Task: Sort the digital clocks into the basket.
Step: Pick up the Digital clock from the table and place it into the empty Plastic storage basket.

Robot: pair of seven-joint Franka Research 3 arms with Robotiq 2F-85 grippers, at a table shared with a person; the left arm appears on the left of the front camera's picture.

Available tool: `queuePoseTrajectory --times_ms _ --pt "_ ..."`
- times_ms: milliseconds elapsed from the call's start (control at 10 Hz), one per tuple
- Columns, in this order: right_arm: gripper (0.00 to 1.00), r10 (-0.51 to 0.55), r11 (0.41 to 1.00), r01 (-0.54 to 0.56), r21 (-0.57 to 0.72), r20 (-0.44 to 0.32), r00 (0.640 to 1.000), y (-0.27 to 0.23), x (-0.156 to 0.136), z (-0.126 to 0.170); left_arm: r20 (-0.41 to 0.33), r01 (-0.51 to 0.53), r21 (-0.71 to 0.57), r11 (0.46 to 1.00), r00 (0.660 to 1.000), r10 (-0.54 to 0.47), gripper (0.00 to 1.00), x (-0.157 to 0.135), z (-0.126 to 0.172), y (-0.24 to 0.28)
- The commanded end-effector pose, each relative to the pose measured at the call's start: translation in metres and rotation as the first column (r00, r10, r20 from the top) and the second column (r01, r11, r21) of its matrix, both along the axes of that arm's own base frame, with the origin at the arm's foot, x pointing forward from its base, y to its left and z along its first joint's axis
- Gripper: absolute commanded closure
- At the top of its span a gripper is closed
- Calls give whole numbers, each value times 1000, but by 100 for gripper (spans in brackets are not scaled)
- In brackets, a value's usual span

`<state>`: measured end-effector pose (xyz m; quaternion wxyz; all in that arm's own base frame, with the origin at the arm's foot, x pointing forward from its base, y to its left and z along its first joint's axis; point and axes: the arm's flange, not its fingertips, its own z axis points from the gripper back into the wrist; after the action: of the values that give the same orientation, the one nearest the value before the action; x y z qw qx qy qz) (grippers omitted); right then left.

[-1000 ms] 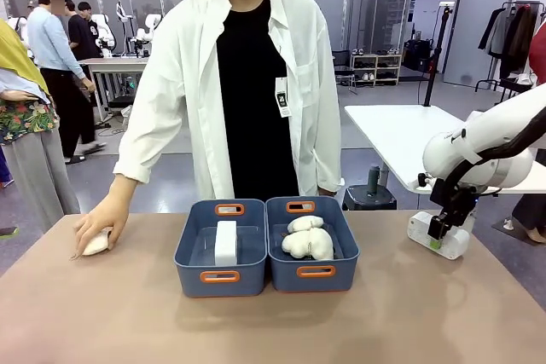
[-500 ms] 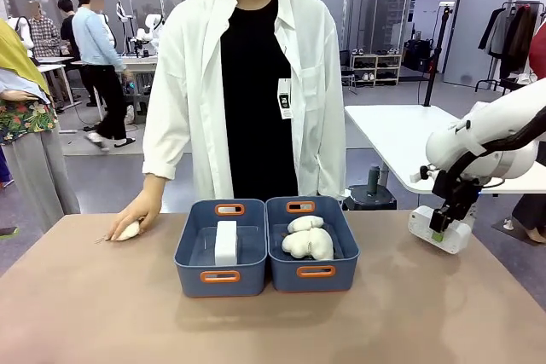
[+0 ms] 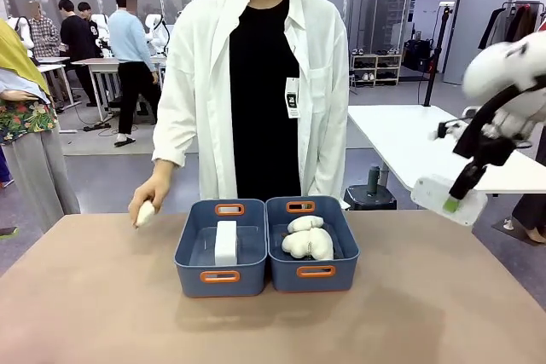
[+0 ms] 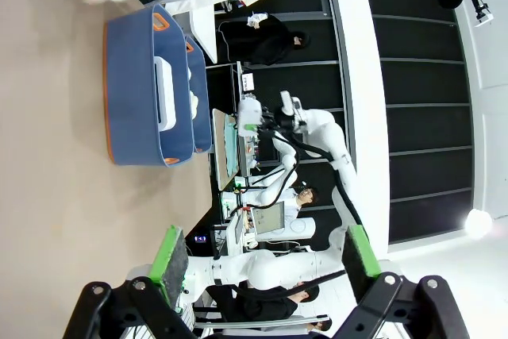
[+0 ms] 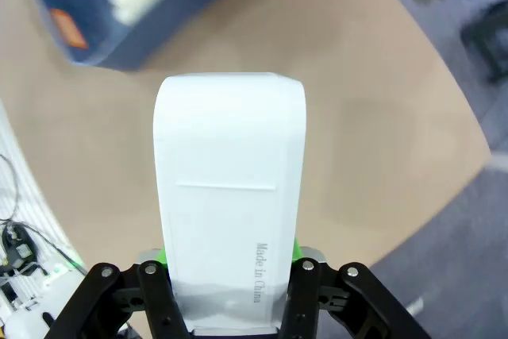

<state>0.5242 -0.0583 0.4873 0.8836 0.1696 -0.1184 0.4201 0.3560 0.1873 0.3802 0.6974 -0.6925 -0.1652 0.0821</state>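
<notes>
My right gripper [image 3: 454,200] is shut on a white digital clock [image 3: 445,198], held in the air off the table's right edge; in the right wrist view the clock [image 5: 230,196] stands between the green pads [image 5: 296,250]. A second digital clock [image 3: 225,242] stands on edge in the left blue-grey basket [image 3: 189,245], also seen as the clock [image 4: 163,93] in the basket [image 4: 131,85]. My left gripper [image 4: 259,256] is open, holding nothing, above the table short of the baskets.
The right bin [image 3: 339,236] holds cream plush lumps [image 3: 307,239]. A person stands at the far side, a hand [image 3: 147,202] lifting a small plush lump [image 3: 145,213] near the table's far left.
My right gripper has lifted the clock up and a little to the right. The person's hand has moved right along the far edge and raised the plush lump off the table.
</notes>
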Motion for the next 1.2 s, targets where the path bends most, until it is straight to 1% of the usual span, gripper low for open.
queuePoseTrajectory --times_ms 0,100,200,300,400,500,600,700,800,1100 --pt "100 105 976 -102 190 -4 994 -3 -27 -5 9 8 5 1000 1000 -8 0 -3 1 2" --pt "100 142 954 -144 261 26 990 15 -31 2 9 8 5 1000 1000 -8 0 -3 1 2" --pt "100 190 935 -203 292 71 979 48 -33 8 9 8 5 1000 1000 -8 0 -3 1 2" --pt "100 234 931 -251 266 94 968 72 -39 10 9 8 5 1000 1000 -8 0 -3 1 2" --pt "100 199 947 -228 225 145 969 53 -58 18 9 8 5 1000 1000 -8 0 -3 1 2" --pt "100 83 925 -147 351 189 978 -12 -96 29 9 8 5 1000 1000 -8 0 -3 1 2" --pt "100 -34 880 -87 466 246 969 -77 -156 28 9 8 5 1000 1000 -8 0 -3 1 2" --pt "100 -91 859 -64 508 274 957 -104 -190 19 9 8 5 1000 1000 -8 0 -3 1 2" --pt "100 -124 842 -47 537 278 953 -119 -202 11 9 8 5 1000 1000 -8 0 -3 1 2" --pt "100 -191 793 -17 609 276 942 -150 -214 -7 9 8 5 1000 1000 -8 0 -3 1 2"
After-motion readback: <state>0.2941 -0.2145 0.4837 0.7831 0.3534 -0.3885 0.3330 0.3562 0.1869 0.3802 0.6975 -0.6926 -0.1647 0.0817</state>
